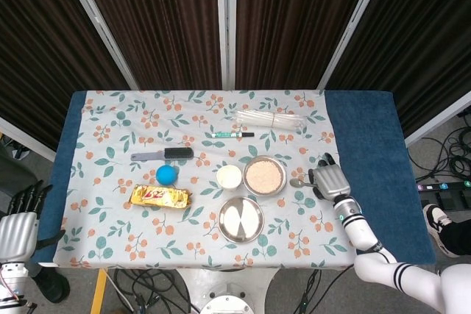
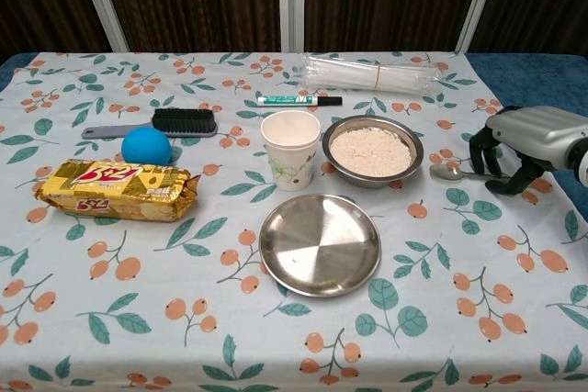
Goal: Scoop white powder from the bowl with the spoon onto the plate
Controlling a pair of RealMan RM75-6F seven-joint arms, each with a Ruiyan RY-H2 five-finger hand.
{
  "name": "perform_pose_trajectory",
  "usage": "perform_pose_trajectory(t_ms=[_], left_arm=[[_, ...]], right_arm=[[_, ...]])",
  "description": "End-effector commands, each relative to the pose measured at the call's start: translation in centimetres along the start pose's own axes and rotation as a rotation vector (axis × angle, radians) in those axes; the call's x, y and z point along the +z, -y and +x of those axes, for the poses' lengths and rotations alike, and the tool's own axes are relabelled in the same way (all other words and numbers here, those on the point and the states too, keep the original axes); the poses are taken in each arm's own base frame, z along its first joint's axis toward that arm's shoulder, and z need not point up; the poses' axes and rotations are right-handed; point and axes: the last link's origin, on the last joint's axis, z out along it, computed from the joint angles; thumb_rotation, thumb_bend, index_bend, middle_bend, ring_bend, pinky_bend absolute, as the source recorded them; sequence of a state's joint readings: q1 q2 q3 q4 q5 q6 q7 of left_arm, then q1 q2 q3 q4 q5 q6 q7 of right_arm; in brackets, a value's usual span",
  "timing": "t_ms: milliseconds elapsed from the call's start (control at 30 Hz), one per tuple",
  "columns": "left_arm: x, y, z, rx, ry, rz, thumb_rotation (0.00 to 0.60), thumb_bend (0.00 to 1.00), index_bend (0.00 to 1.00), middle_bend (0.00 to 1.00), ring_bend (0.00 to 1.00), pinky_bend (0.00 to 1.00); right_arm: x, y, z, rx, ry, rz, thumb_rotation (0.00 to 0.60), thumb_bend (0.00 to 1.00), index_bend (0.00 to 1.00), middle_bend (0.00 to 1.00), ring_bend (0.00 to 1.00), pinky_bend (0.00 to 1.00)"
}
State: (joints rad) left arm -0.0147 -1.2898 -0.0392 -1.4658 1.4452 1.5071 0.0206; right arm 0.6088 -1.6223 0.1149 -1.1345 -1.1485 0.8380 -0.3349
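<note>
Spoon [image 2: 457,173] handle partly hidden under right hand [image 2: 525,142]; bowl end and part of handle show. Contact between fingers and handle not discernible, possibly touching. Right wrist cut by chest view's right edge. Left hand [image 1: 18,226] partly cut by head view's left edge, absent from chest view. Marker [image 2: 299,99] lettering too small to read.

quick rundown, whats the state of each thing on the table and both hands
bowl: upright, holds white powder
plate: bare, no powder on it
spoon: flat on the cloth, handle under the right hand
paper cup: upright, open
marker: lying, capped
right hand: fingers curled over the spoon handle, grip unclear
left hand: off the table, holds nothing
</note>
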Motion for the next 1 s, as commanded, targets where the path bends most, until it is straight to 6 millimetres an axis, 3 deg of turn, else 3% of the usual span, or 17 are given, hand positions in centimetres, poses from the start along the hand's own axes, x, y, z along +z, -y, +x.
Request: perform_pose_trajectory(t_ms=[33,333,567,767,1000], left_arm=[[0.0,0.0,0.0,0.0,0.0,0.001,0.6,0.07,0.16,0.14,0.08,0.1],[-0.2,0.2,0.2,0.005,-0.004,0.005,0.6,0.07,0.16,0.14,0.08,0.1],[-0.1,0.1,0.3,0.009,-0.008,0.0,0.6,0.07,0.16,0.14,0.08,0.1],[-0.1,0.0,0.3,0.009,-0.011,-0.002,0.6,0.07,0.16,0.14,0.08,0.1],[0.0,0.1,0.4,0.009,-0.013,-0.004,0.6,0.07,0.16,0.14,0.08,0.1]], right_arm=[[0.0,0.1,0.0,0.01,0.001,0.001,0.6,0.29,0.53,0.53,0.21,0.01],[-0.9,-0.9,1.3,-0.013,0.003,0.028,0.6,0.33,0.58,0.57,0.25,0.01],[-2.1,-2.0,7.1,-0.197,-0.031,0.091,0.6,0.33,0.59,0.57,0.25,0.01],[-1.2,0.7,11.6,-0.323,-0.04,0.181,0.6,0.33,0.59,0.57,0.25,0.01],[2.1,4.9,13.1,-0.501,0.009,0.269,0.6,0.33,0.6,0.58,0.25,0.01]])
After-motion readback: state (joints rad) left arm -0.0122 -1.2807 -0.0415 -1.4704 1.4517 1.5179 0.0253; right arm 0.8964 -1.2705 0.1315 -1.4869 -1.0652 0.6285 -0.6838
